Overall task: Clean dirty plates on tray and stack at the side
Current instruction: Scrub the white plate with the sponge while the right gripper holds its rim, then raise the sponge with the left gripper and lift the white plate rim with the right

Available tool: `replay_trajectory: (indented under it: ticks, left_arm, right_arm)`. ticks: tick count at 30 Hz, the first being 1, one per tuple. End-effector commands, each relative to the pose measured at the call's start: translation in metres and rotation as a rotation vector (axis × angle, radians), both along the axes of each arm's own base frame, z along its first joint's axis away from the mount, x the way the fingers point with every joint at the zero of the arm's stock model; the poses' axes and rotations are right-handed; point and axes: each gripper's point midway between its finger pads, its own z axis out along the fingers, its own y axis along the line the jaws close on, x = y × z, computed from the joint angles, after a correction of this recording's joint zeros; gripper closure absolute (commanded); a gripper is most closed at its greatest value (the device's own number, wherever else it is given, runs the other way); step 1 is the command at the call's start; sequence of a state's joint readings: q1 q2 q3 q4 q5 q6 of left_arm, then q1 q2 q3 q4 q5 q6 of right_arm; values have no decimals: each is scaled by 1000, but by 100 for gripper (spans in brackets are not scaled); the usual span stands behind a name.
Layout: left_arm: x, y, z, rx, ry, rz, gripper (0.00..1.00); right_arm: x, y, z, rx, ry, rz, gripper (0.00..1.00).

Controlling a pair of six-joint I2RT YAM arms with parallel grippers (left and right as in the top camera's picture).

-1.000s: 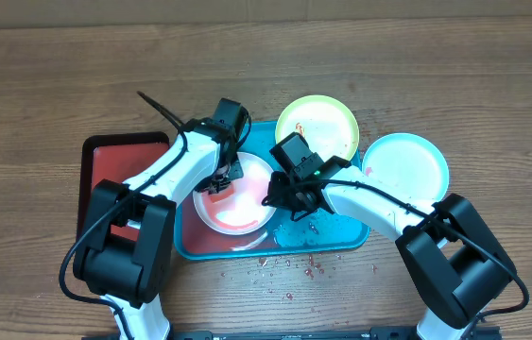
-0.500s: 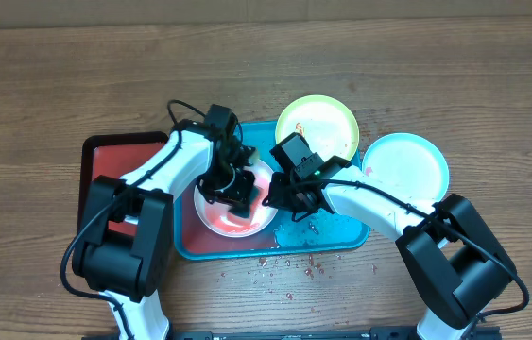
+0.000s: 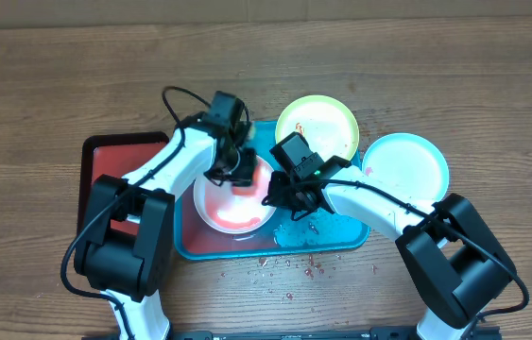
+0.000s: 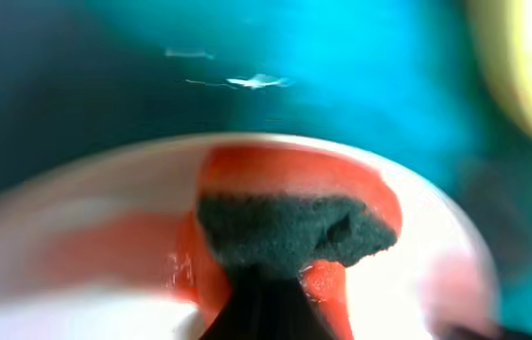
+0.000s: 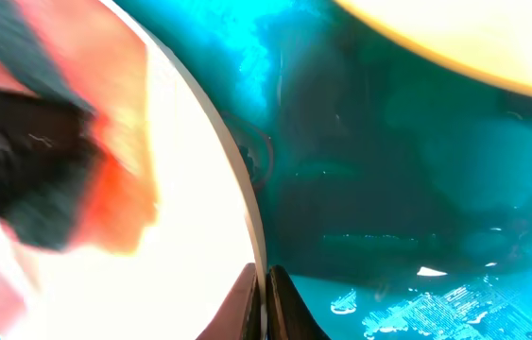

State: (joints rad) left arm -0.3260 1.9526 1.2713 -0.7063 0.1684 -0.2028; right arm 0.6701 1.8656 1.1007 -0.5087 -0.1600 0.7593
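Nearest, just in front of the tray (image 3: pixel 341 233): red specks (image 3: pixel 289 265) scattered on the desk (image 3: pixel 492 85). On the tray's left half: white plate (image 3: pixel 237 215), lying flat, inside smeared red-orange (wrist views blurry, smear edges unclear). At that plate's right rim, over the tray's middle: right pincer (image 5: pixel 266 297), closed, nipping the rim between its tips. Over the plate's far part: left pincer (image 3: pixel 234 177), clamped on a dark-padded red-orange sponge (image 4: pixel 294 231), sponge pressed down onto the red smear, with orange-red showing under the dark pad. Just beside the tray's left edge: dark red tray (image 3: pixel 119 175), black-rimmed, partly hidden under the left arm. At the tray's far right corner: yellow-green plate (image 3: pixel 317 127), overlapping the tray's far rim, partly out over the desk, faint red spots inside. Right of the tray, flat on the desk, just beside the yellow-green one: pale blue plate (image 3: pixel 405 165), any marks inside too small to judge.
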Motion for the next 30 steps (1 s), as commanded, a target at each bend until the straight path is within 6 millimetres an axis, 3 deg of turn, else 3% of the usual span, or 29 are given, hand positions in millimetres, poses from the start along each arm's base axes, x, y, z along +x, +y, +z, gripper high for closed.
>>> replay_trajectory:
  ticks: [1, 6, 11, 14, 21, 27, 30]
  left_arm:
    - [27, 63, 7, 272, -60, 204, 96]
    - [33, 41, 54, 174, -18, 105, 96]
    - [37, 41, 100, 181, -17, 70, 96]
    - [37, 41, 118, 182, -23, 54, 95]
    - [39, 43, 121, 180, -30, 61, 96]
    - [41, 48, 121, 209, -37, 66, 96]
    - [40, 50, 121, 224, -37, 68, 96]
  right_arm:
    - [-3, 6, 5, 20, 9, 18, 96]
    - [-3, 6, 5, 20, 9, 18, 96]
    - [-3, 6, 5, 20, 9, 18, 95]
    - [-3, 6, 5, 21, 11, 18, 95]
    - [-9, 21, 7, 32, -15, 53, 82]
    - [-16, 29, 7, 21, -32, 78, 82]
    - [-17, 29, 7, 21, -25, 80, 90]
